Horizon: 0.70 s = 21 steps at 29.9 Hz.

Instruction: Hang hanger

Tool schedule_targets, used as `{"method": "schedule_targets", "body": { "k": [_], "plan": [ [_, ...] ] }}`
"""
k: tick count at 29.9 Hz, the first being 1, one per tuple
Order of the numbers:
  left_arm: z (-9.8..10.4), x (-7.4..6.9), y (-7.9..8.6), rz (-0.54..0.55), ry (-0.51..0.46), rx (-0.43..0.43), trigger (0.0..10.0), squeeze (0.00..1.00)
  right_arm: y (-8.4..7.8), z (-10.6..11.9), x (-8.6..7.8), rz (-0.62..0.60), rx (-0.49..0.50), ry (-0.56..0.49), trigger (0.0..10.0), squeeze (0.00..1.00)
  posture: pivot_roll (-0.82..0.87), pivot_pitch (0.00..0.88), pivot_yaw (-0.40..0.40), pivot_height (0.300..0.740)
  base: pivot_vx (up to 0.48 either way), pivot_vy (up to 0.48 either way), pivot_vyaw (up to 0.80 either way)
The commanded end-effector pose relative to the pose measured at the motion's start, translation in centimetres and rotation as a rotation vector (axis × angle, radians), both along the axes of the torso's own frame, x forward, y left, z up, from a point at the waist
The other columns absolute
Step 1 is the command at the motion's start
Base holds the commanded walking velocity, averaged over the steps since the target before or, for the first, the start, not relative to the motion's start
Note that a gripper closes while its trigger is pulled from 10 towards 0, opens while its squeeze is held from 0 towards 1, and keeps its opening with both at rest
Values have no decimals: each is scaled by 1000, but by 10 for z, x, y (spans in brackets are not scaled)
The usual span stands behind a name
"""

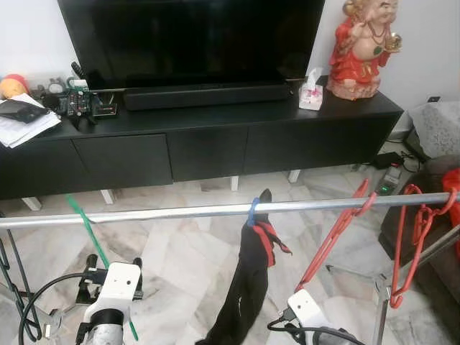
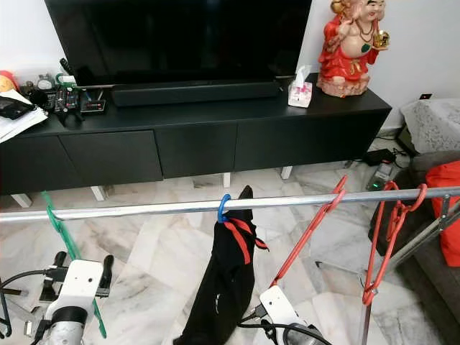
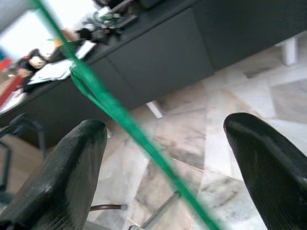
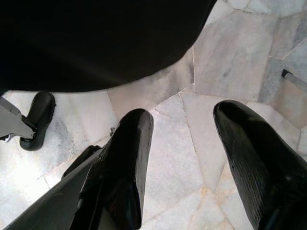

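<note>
The green hanger hung hooked on the rail, its bar passing untouched between the spread fingers of the left pincer.

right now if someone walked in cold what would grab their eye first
Likely the silver rail running across the front, with a black garment on a blue hook at its middle, red hangers to the right and a green hanger hooked on at the left. Behind it, a big dark TV on a black cabinet and a red figurine stand out. The left hand is open around the green hanger.
</note>
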<state>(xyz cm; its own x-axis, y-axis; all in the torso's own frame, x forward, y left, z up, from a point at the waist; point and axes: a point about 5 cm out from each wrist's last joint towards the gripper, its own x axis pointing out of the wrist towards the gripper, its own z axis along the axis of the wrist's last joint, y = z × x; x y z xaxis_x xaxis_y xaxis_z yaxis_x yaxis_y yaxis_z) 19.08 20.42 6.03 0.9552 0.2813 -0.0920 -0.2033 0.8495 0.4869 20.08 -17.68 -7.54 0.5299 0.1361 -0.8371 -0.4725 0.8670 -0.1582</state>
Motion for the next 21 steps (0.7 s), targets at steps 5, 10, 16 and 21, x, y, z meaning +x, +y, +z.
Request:
{"method": "schedule_targets", "body": {
  "k": [5, 10, 16, 21],
  "plan": [
    [4, -9, 6, 86, -11, 13, 10000, 0, -1, 1, 2, 6, -3, -4, 10000, 0, -75, 0, -38, 740, 0, 0, 0],
    [3, -11, 6, 93, -5, 8, 10000, 0, -1, 1, 2, 7, -3, -4, 10000, 0, -69, 0, -41, 740, 0, 0, 0],
    [5, -14, 4, 92, -6, 4, 10000, 0, -1, 1, 2, 7, -2, -4, 10000, 0, -68, 0, -41, 740, 0, 0, 0],
    [15, -19, -1, 77, -63, -75, 10000, 0, -1, 1, 2, 9, -2, -3, 10000, 0, -64, 0, -41, 740, 0, 0, 0]
  ]
}}
